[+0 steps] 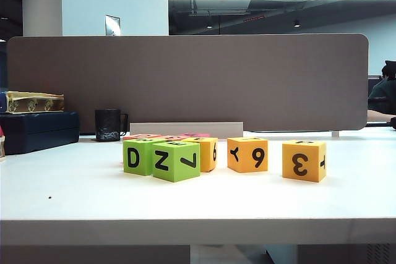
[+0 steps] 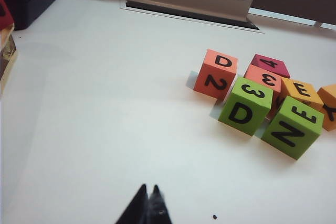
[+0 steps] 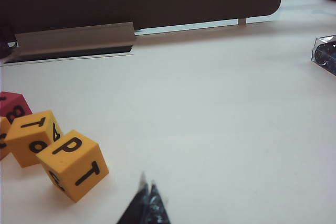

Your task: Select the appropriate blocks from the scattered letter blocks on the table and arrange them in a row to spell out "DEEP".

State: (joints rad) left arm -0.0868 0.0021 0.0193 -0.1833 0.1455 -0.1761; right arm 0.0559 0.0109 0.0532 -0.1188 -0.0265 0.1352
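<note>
Nearest the left wrist camera we see the left gripper, its two dark fingers pressed together with nothing between them, hanging over bare white table well apart from the blocks. We see the right gripper in the same condition: tips pressed together, empty, near but not touching the orange P block. Neither arm shows in the exterior view, though both are moving, and we judge no pick has begun.

We find the scattered letter blocks in a loose cluster toward the far half of the table, not yet in a row. The salmon D block, marked 2 on its side, sits at the cluster's left end, just beside the green D block; we treat the latter as a decoy. The orange E block is wedged behind the green N block, whose top face shows E. The orange P block stands apart on the right, showing 3 in the exterior view.

We judge each gripper must spread before any approach, and the clear near table suits the row.
</note>
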